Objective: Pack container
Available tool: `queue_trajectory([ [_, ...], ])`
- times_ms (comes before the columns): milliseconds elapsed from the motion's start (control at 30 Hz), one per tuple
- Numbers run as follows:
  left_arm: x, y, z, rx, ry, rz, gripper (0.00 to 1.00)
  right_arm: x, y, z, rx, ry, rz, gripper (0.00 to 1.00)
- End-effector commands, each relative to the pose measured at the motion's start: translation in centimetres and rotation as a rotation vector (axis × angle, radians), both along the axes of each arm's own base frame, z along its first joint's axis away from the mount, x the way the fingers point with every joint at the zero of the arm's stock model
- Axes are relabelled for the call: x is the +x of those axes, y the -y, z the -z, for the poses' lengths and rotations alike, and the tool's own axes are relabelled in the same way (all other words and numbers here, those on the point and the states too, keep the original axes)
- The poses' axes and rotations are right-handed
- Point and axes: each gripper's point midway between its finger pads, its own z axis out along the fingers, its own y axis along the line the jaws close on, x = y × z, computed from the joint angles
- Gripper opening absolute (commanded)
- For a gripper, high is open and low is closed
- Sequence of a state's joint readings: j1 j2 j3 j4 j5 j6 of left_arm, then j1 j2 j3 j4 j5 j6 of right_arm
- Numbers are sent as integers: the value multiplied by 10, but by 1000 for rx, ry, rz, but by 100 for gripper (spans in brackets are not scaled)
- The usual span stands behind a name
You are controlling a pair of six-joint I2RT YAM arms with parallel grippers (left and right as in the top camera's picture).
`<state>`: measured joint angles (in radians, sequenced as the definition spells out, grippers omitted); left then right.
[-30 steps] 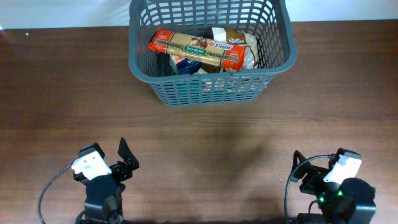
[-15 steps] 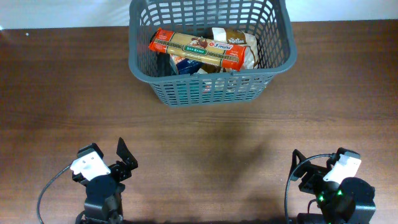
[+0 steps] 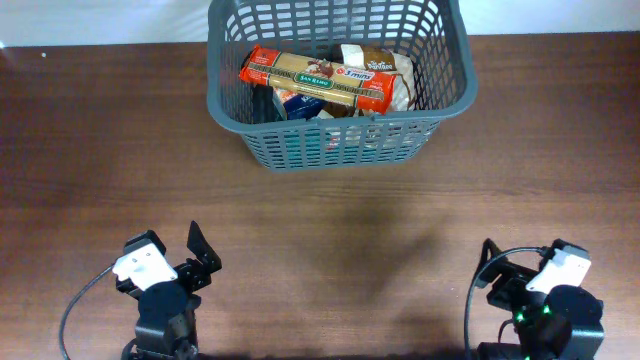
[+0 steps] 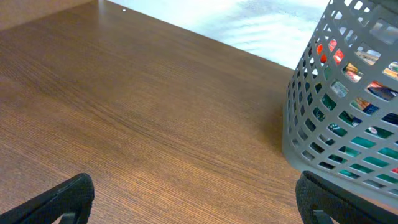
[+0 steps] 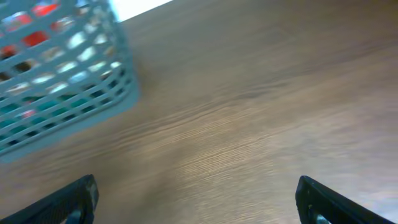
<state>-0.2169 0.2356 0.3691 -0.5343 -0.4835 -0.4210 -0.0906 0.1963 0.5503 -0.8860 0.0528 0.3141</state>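
The dark grey lattice container [image 3: 440,105] stands at the back centre of the wooden table. Inside it lie a long red and tan pasta packet [image 3: 318,78] and other food packets. The container's slotted wall shows at the right of the left wrist view [image 4: 323,118] and at the upper left of the right wrist view [image 5: 68,118]. My left gripper [image 3: 185,265] is open and empty at the front left. My right gripper [image 3: 500,275] is open and empty at the front right. Both are far from the container.
A white strip runs beyond the table's far edge [image 3: 100,20]. Bare brown wood [image 3: 330,230] lies between the grippers and the container.
The right arm has shifted slightly right and toward the front edge. The left arm and the container have not moved.
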Motion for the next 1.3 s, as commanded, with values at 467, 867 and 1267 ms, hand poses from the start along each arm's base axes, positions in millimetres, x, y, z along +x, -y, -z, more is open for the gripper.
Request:
queue_trajectory([
  [467, -1, -2, 3, -5, 1, -15, 99, 13, 0, 27, -175, 109, -81, 99],
  [867, -1, -2, 3, -5, 1, -15, 99, 46, -17, 51, -243, 204, -203, 99],
  [1267, -1, -2, 3, -5, 1, -15, 99, 48, -18, 49, -249, 219, -204, 99],
])
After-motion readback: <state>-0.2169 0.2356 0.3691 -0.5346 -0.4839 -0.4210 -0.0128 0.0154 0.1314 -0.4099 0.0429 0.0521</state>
